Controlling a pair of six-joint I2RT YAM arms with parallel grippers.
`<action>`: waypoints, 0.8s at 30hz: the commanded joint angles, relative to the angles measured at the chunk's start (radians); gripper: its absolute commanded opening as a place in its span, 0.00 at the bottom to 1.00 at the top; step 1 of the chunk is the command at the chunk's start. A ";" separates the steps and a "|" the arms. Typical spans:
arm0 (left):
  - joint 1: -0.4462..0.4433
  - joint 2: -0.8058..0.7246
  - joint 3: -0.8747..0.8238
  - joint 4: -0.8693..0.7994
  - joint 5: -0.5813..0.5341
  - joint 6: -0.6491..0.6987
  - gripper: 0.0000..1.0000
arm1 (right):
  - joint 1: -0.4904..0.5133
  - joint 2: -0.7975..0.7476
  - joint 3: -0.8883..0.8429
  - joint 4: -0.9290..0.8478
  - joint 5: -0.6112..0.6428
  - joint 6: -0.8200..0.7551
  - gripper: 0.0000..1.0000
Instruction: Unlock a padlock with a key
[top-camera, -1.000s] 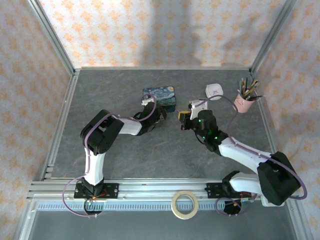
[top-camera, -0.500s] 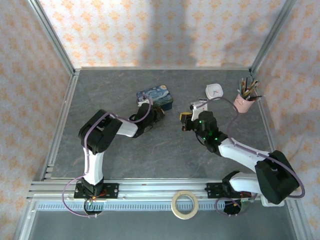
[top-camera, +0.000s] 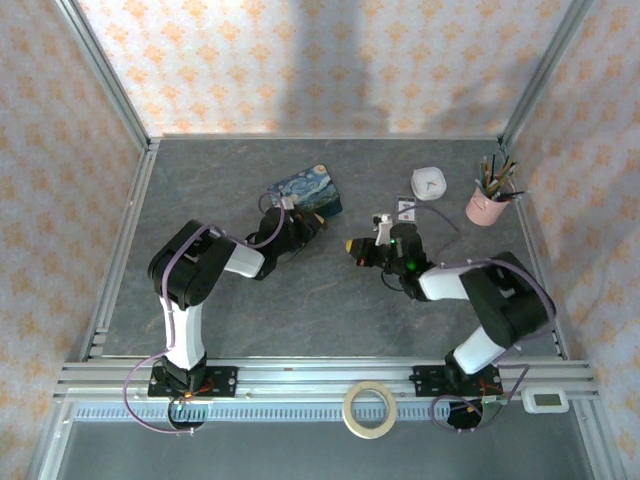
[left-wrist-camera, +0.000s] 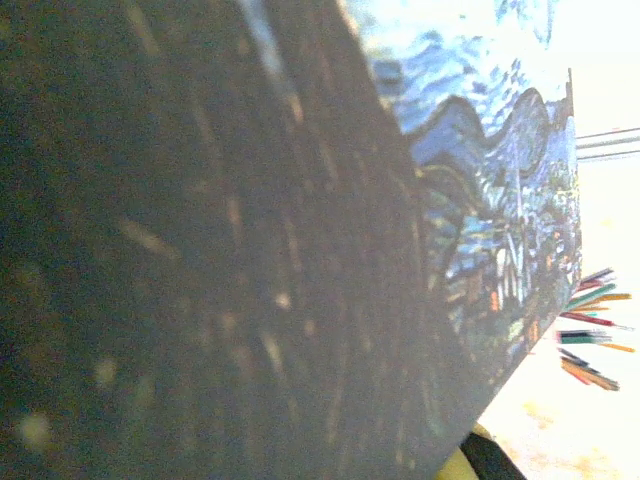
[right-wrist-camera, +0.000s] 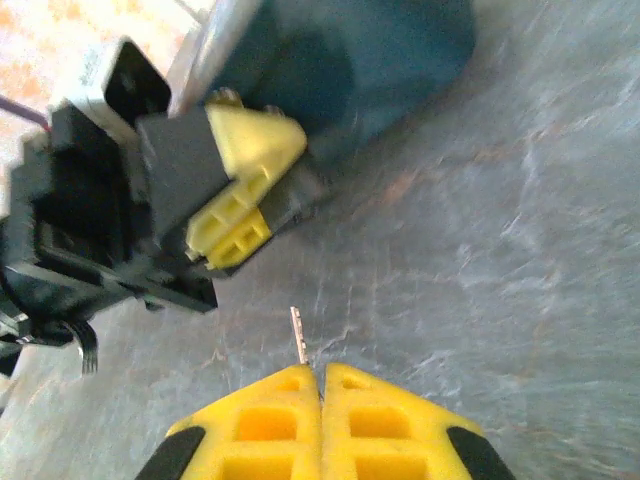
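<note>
One thin silvery key (right-wrist-camera: 298, 345) sticks out from between the tips of the right pincer (right-wrist-camera: 320, 375), and only its slim blade is visible. Its long axis runs nearly straight up the right wrist view, leaning slightly left. The free tip points away from the fingers, toward the left pincer (right-wrist-camera: 245, 185) and the blue box (right-wrist-camera: 370, 60) behind it. The tip is clear of the left pincer, with a strip of grey counter (right-wrist-camera: 500, 250) showing between them.

The right pincer is closed tight on the key, its two yellow fingers pressed together with the blade caught at their seam. In the top view the right pincer (top-camera: 357, 247) lies low over the counter (top-camera: 300, 300) and faces left, a little to the right of the box (top-camera: 305, 190).

The left pincer (top-camera: 303, 220) sits right against the near side of the box. Its yellow pads (right-wrist-camera: 255, 135) are drawn nearly together, and I cannot tell what, if anything, is between them.

The box is painted with a swirling night sky in blue and yellow (left-wrist-camera: 500, 200), and I can read no words on it. Farther right stand a small white object (top-camera: 428, 183) with dark marks too small to read and a pink cup of pencils (top-camera: 487, 205). A roll of tape (top-camera: 370, 408) lies at the near edge.
</note>
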 joint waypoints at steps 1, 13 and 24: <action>0.003 -0.026 -0.026 0.166 0.071 -0.135 0.00 | -0.002 0.111 0.045 0.216 -0.181 0.174 0.00; 0.003 -0.080 -0.083 0.247 0.056 -0.154 0.00 | -0.028 0.287 0.069 0.564 -0.208 0.426 0.00; 0.000 -0.070 -0.093 0.290 0.056 -0.167 0.00 | -0.036 0.356 0.092 0.666 -0.232 0.506 0.00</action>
